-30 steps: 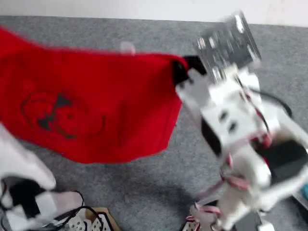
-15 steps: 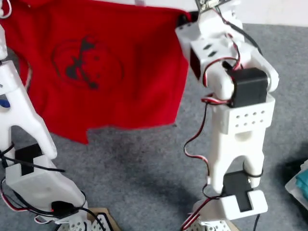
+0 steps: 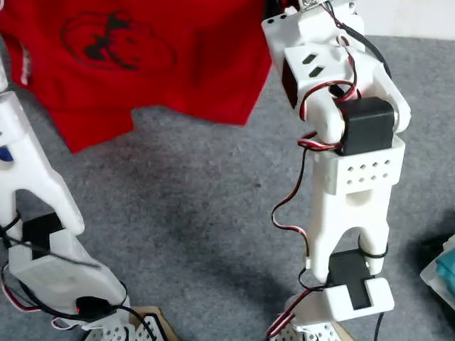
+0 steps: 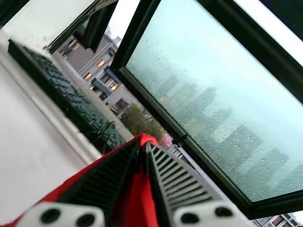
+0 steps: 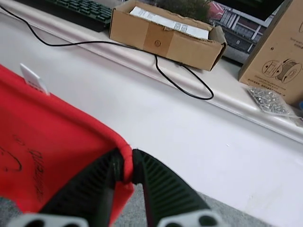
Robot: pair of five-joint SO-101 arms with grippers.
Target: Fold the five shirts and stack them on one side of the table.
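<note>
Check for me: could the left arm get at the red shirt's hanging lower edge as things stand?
Probably not. The left fingers are shut on a top corner of the red shirt, the right fingers on another. The lower edge hangs unblocked above the table, but reaching it means letting go first.

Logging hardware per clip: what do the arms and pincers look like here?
The right arm and left arm have white plastic shells, black servo blocks and red and black cables. The left pincer and right pincer have black ribbed fingers on white bases.

High camera downward, wrists close, sharing shirt (image 3: pixel 178 78)
</note>
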